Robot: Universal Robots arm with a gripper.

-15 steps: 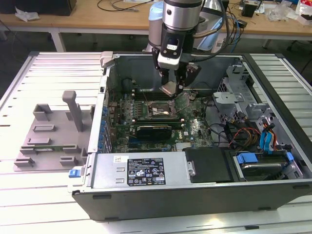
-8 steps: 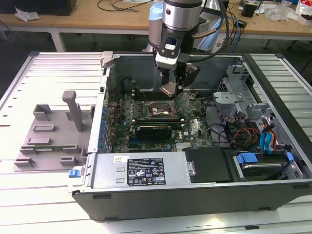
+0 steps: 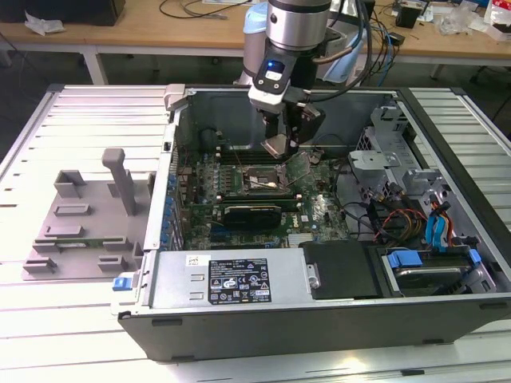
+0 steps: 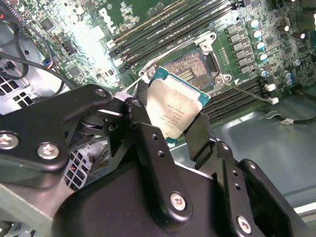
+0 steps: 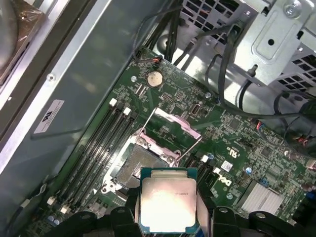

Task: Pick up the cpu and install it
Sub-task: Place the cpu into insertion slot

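The black end effector (image 4: pixel 171 126) pinched the flat square silver-grey cpu (image 5: pixel 168 201), its lower edge hidden, near the open socket (image 5: pixel 134 168); a slatted white table (image 3: pixel 48 339) carried the case (image 3: pixel 335 319)

- Socket (image 5: pixel 132 168) uncovered, open air between it and the cpu (image 5: pixel 169 205) in the gripper (image 5: pixel 169 217).
- Raised load plate (image 5: pixel 170 129) stands tilted at socket's edge.
- Memory slots (image 5: pixel 96 148) flank socket; cables (image 5: pixel 224 79) and drive cage (image 5: pixel 276 39) crowd beyond.

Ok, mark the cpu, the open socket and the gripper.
cpu (image 5: pixel 169 205): first wrist view, middle of its silver top.
socket (image 4: pixel 190 68): second wrist view, its bare contact field.
gripper (image 3: pixel 282 142): exterior view, midway between the fingertips, shut on the cpu.
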